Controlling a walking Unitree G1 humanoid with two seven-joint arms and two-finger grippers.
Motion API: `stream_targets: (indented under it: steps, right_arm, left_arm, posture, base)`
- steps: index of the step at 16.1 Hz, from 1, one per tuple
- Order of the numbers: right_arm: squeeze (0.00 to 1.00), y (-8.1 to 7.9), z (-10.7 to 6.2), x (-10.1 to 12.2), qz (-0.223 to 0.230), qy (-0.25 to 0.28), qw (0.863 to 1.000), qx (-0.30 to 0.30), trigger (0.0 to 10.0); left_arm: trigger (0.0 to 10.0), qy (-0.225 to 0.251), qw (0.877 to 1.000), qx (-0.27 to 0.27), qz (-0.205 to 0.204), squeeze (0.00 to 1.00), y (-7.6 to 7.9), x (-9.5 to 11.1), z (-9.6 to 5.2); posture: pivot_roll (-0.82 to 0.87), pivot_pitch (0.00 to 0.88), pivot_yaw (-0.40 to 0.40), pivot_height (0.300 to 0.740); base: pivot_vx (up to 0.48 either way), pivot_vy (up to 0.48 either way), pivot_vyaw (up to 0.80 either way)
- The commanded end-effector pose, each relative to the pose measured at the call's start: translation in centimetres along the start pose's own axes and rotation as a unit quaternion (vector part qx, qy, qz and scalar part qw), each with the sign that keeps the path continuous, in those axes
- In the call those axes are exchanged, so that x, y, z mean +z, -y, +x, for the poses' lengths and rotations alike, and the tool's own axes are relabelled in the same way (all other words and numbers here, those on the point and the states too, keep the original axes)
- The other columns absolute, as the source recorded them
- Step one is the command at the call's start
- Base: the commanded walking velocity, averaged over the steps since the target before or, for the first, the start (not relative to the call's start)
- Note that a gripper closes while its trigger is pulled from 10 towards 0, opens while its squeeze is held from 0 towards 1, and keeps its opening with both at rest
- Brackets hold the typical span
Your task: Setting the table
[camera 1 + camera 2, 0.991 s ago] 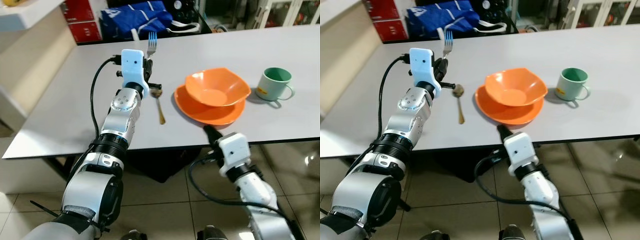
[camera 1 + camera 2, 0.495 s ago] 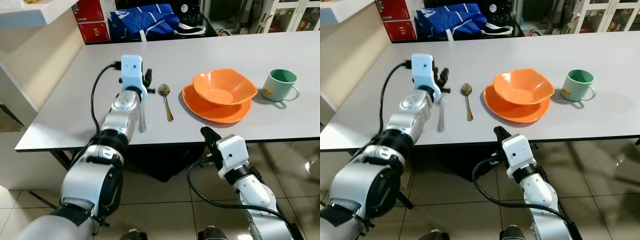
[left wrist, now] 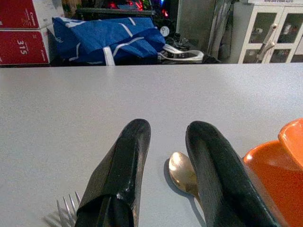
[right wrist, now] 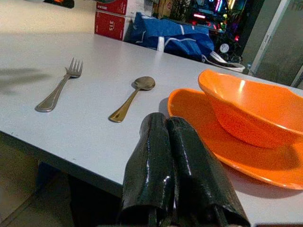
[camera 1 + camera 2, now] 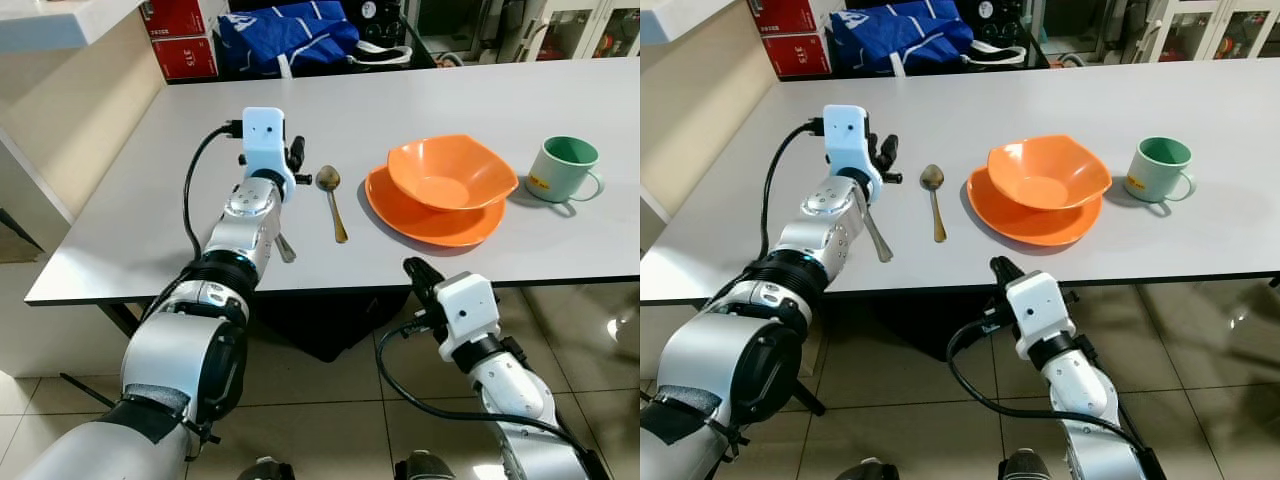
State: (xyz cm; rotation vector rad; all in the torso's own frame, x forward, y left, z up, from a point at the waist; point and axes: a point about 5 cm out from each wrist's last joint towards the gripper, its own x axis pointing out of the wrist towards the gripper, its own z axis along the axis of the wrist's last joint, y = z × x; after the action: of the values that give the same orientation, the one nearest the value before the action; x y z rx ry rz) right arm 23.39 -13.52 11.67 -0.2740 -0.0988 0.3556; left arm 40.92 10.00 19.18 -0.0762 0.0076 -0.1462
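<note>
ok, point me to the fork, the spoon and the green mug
fork [image 4: 57, 91], right wrist view, middle of its handle
spoon [image 5: 936, 205], right eye view, on its handle
green mug [image 5: 562, 169], left eye view, on its outer wall

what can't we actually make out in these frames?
- Fork: in both eye views the left arm covers its tines, handle end showing; left wrist view cuts it at the frame edge.
- Plate: its middle sits under the orange bowl.
- Mug: yellow mark too small to read.
- Red boxes: cut off by the frame edge.
- Right gripper: below the table edge, nothing held.
</note>
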Motion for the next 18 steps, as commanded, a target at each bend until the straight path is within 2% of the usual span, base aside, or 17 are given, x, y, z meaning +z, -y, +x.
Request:
stream_targets:
  steps: [1, 16, 17, 18]
  right_arm:
    - [0.00, 0.2, 0.1, 0.3, -0.002, 0.004, 1.000, -0.002, 10.0]
    - [0.00, 0.3, 0.2, 0.4, -0.003, 0.005, 1.000, -0.002, 10.0]
    - [0.00, 0.6, 2.7, 0.6, -0.001, 0.021, 1.000, 0.000, 10.0]
    - [0.00, 0.8, 3.7, 0.8, 0.000, 0.027, 1.000, 0.001, 10.0]
  left_arm:
    - [10.0, 0.006, 1.000, 0.002, -0.005, 0.00, -0.1, 0.5, 0.2]
    - [10.0, 0.007, 1.000, -0.001, -0.005, 0.00, -0.1, 0.6, 0.2]
    - [10.0, -0.008, 0.998, 0.047, -0.041, 0.00, -3.1, -2.5, -1.5]
    - [10.0, -0.017, 0.996, 0.068, -0.058, 0.00, -4.3, -3.9, -2.5]
  posture:
    - [-0.30, 0.026, 0.112, 0.702]
    - [-0.30, 0.026, 0.112, 0.702]
    - [-0.23, 0.000, 0.079, 0.702]
    - [-0.23, 0.000, 0.081, 0.702]
  base:
    - [0.000, 0.000, 0.00]
    - [0.000, 0.000, 0.00]
    - [0.000, 0.000, 0.00]
    - [0.000, 0.000, 0.00]
